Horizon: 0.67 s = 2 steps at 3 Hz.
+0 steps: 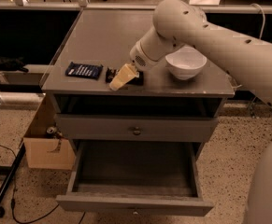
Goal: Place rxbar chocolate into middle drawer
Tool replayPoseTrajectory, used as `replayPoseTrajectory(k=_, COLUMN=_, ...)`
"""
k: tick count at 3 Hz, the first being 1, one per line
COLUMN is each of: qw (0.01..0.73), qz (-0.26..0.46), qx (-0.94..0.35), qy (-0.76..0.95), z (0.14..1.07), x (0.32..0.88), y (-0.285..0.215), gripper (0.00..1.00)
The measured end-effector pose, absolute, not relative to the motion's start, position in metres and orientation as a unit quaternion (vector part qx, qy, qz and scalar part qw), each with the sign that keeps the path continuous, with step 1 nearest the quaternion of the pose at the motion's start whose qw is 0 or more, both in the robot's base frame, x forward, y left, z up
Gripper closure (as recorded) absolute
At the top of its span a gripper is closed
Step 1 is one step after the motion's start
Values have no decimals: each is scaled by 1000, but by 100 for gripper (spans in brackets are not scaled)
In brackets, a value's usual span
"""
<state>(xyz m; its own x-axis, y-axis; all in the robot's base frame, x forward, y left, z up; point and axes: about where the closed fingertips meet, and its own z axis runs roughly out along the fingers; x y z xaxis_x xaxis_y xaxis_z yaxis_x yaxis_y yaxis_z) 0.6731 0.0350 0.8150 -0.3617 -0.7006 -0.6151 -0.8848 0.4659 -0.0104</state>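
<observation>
Rxbar chocolate (110, 73) partly hidden beneath hand (120, 79).

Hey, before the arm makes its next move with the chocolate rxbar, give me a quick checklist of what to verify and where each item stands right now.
1. Middle drawer open: ok, it is pulled out below the closed drawer.
2. Tool at the rxbar chocolate: ok, it is down on the cabinet top over the dark bar.
3. Bar firmly gripped: not yet.
4. Right bar targeted: ok, the blue bar lies apart, on the far side of the tool from the bowl.
5. Arm free of the white bowl: cannot tell, it passes close beside it.
6. Bar in drawer: not ok, it lies on the cabinet top.
</observation>
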Motion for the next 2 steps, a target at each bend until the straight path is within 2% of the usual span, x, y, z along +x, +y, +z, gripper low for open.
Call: replayPoseTrajectory(k=2, qw=281, qz=164, qx=-490, qy=809, z=815, x=673, y=35, gripper=89)
